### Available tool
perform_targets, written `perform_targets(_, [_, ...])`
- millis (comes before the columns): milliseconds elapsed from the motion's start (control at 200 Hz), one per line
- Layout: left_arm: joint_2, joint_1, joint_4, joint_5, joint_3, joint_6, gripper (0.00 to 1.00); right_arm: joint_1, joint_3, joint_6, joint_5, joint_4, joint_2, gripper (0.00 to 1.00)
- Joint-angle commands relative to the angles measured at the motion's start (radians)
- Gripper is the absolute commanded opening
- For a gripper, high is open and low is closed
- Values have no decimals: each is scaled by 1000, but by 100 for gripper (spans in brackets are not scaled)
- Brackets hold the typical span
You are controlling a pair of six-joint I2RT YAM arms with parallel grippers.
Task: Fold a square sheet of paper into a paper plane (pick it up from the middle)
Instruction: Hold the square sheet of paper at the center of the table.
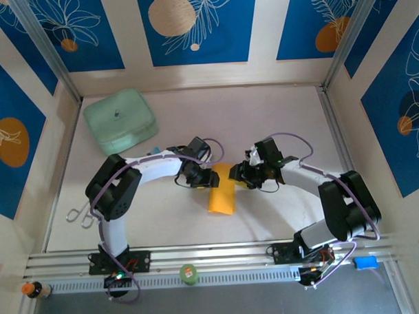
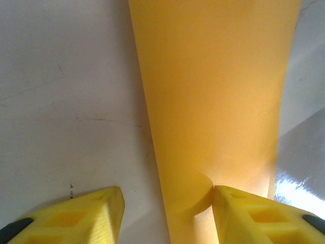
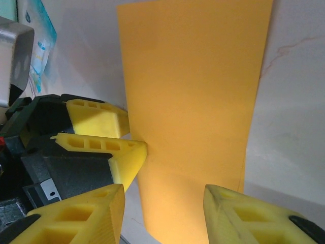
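From above, I see the sheet of paper (image 1: 222, 196) lying near the middle of the counter (image 1: 277, 113), a little toward the near edge. It reads as a narrow strip rather than a square, its long side running from far edge to near edge. The left jaws and the right jaws meet at its far end, one on each side. A mint-green box (image 1: 120, 121) sits well apart at the far left corner.

On the left wrist camera, the left jaws stand wide apart. The sheet (image 2: 213, 91) runs up between the yellow fingers (image 2: 246, 216). One finger touches the paper where it bulges into a small curl, and the other is off it, over bare counter.

On the right wrist camera, the right jaws are also apart, straddling the end of the sheet (image 3: 193, 91) without pinching it. The left fingers (image 3: 124, 155) nudge the paper's edge from the side. A blue-and-white packet (image 3: 40, 35) shows at the upper left.

My read is that the first lengthwise half-fold is in place or being pressed flat, though I cannot make out the crease itself. I see no pointed nose or wing folds, so most of the plane is yet to be made.
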Motion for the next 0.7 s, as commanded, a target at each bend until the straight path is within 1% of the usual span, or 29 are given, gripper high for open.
perform_targets(0, [36, -2, -66, -20, 14, 33, 52, 12, 36, 15, -28, 10, 27, 44])
perform_targets(140, [46, -2, -80, -33, 29, 35, 52, 20, 42, 22, 3, -3, 34, 44])
perform_targets(305, [59, -4, -83, -35, 43, 30, 52, 4, 30, 39, 46, -26, 20, 43])
perform_targets(475, [69, -5, -88, -35, 49, 33, 52, -21, 15, 45, 40, -26, 4, 43])
perform_targets(695, [72, -5, -103, -43, 56, 40, 52, -27, 12, 39, 34, -26, 11, 43])
